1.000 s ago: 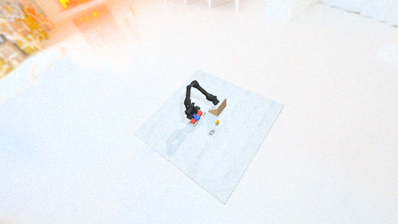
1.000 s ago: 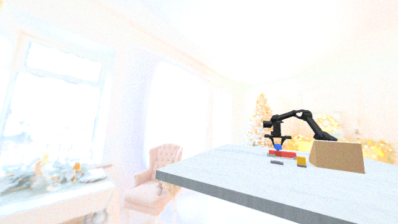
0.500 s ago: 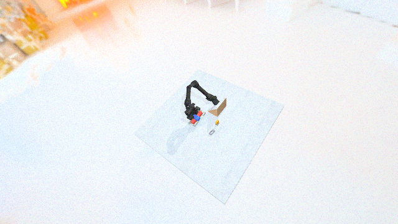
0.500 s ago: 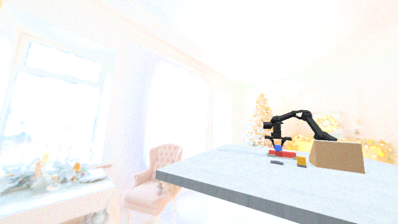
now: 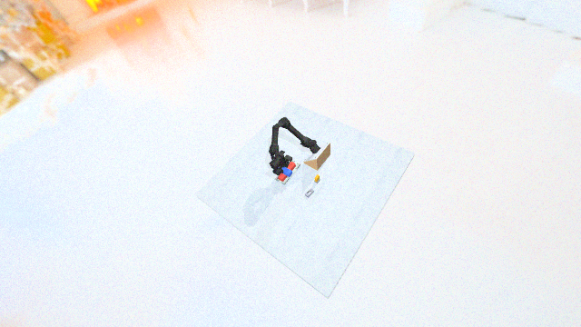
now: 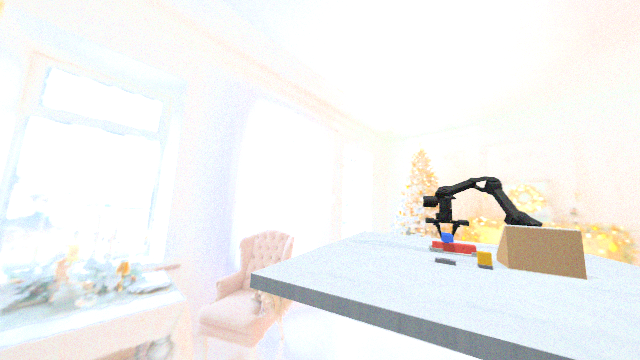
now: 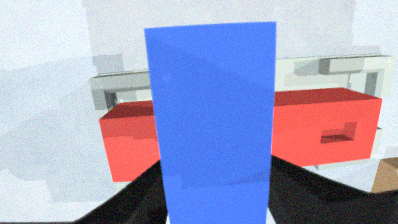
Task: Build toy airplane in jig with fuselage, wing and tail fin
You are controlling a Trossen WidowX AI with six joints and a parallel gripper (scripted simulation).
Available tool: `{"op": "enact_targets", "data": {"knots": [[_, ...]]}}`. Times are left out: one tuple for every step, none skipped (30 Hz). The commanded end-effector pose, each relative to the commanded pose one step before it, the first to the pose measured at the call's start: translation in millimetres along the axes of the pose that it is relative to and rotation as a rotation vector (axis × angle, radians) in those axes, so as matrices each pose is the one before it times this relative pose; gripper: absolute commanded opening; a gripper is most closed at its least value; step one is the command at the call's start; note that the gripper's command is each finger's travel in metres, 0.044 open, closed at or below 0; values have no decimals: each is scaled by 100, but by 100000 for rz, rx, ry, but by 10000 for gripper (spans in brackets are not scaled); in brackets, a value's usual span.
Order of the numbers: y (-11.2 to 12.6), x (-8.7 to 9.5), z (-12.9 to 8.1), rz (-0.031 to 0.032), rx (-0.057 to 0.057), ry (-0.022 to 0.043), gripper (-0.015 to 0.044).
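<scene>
My gripper (image 6: 447, 233) is shut on the blue wing (image 7: 212, 125) and holds it flat right over the middle of the red fuselage (image 7: 325, 127). The fuselage lies flat in the white cradle (image 7: 345, 65). In the top and exterior views the wing (image 6: 446, 237) sits at the fuselage's (image 6: 454, 247) top; I cannot tell whether its tab is in the socket. A rectangular socket (image 7: 340, 132) shows open near the fuselage's right end. The yellow tail fin (image 6: 484, 259) stands on the table beside the jig, apart from the gripper; it also shows in the overhead view (image 5: 317, 178).
A tan cardboard wedge (image 6: 542, 251) stands on the table right of the jig, near the arm's base. A small grey flat piece (image 6: 445, 261) lies in front of the fuselage. The table's front edge runs below them.
</scene>
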State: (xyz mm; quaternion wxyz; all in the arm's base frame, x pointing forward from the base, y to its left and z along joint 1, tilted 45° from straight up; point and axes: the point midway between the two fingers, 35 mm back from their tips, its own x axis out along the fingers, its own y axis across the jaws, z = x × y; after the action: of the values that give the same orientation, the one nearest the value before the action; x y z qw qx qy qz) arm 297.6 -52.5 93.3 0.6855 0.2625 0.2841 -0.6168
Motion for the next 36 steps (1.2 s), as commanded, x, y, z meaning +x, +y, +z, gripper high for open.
{"op": "enact_targets", "data": {"knots": [[-16,-43,-27,-31,-195,19,266],[0,0,0,0,0,0,293],[0,0,0,0,0,0,319],[0,0,0,0,0,0,345],[0,0,0,0,0,0,371],[0,0,0,0,0,0,398],[0,0,0,0,0,0,424],[0,0,0,0,0,0,440],[0,0,0,0,0,0,440],[0,0,0,0,0,0,440],[0,0,0,0,0,0,440],[0,0,0,0,0,0,440],[0,0,0,0,0,0,440],[38,-222,-16,0,-12,51,440],[101,-671,-44,-7,-36,136,440],[128,-1130,-62,-29,-59,167,440],[88,-1445,-58,-62,-71,103,440],[7,-1467,-30,-82,-64,-20,440],[-73,-1469,2,-93,-53,-145,440],[-113,-1165,27,-76,-32,-203,440],[-91,-699,29,-44,-15,-160,440],[-34,-233,12,-14,-4,-60,440],[0,0,0,0,0,0,440],[160,0,-83,7,7,4,440],[99,0,-52,5,4,2,440],[0,0,0,0,0,0,440],[1,0,1,0,-1613,0,440],[2,0,2,1,-4838,0,440],[3,0,3,1,-8063,0,440],[4,1,4,2,-9824,0,440],[3,1,5,2,-9827,0,440],[3,1,5,2,-9827,0,440],[2,1,5,1,-9827,0,440],[2,1,5,1,-9827,-1,440],[1,1,5,1,-9827,-1,440],[1,1,6,1,-9827,-1,440]]}}
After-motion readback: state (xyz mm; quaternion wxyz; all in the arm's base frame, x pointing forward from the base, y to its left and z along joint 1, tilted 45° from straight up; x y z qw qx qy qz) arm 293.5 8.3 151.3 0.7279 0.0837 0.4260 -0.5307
